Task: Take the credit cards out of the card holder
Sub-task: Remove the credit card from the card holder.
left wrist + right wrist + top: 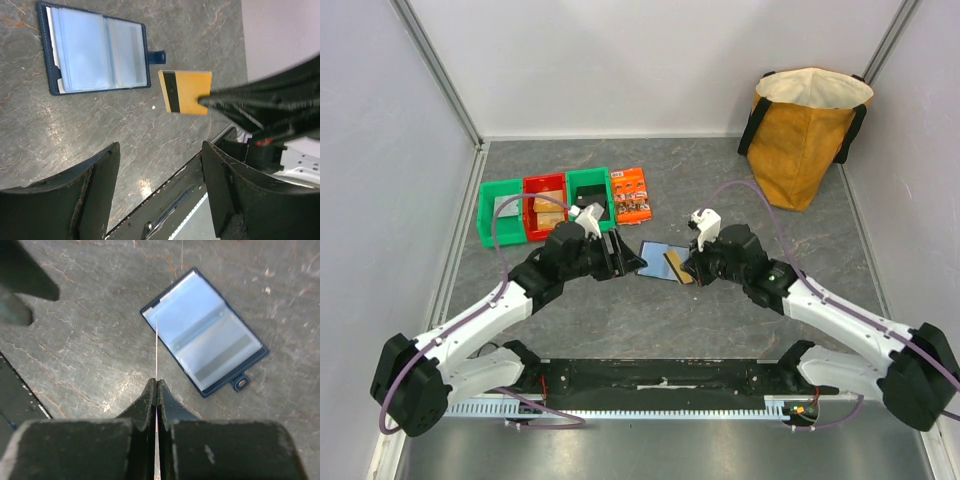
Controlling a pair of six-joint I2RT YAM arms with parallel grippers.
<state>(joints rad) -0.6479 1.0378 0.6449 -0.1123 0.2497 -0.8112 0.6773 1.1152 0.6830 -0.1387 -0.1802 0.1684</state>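
We see the card holder (95,50) lying open and flat, navy with pale blue clear sleeves, its little closing tab sticking out sideways. Just beside it, a tan-gold credit card (185,92) with a dark stripe hangs pinched by one end in the right gripper (156,387).

nothing legible in any view; orange printed packet (631,195) carries print too small to read, tan-gold card (185,92) shows only a black stripe on its face

Navy card holder (95,50); tan-gold, black-striped card (189,92)
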